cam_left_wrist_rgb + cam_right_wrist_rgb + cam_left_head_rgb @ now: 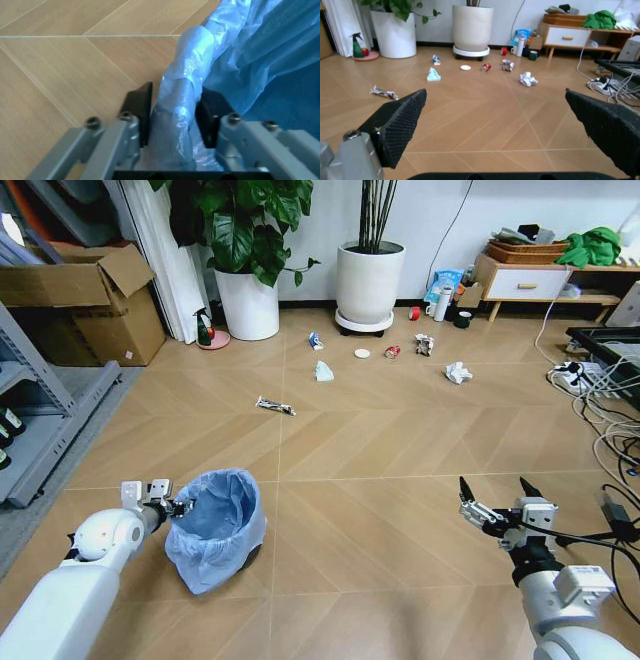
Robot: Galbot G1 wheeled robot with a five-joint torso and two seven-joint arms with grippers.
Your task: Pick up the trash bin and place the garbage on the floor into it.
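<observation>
The trash bin [220,530], a small dark bin lined with a crinkly light-blue bag, stands on the wooden floor at the near left. My left gripper [180,506] is closing on the bin's bag-covered rim [176,108]. At the near right, my right gripper [499,492] hangs open above bare floor, holding nothing. The garbage lies farther ahead: a dark wrapper [275,406], a pale crumpled piece [323,371], a small carton [316,340], a white lid [362,353], a red can [392,352] and paper wads [458,372]. The right wrist view shows the wrapper [383,92] and a wad [527,79].
Two white plant pots [369,280] stand at the back wall beside a spray bottle [204,328]. A cardboard box [90,305] and a metal shelf [40,430] line the left. Cables and a power strip [590,385] lie at the right, below a low cabinet [530,280].
</observation>
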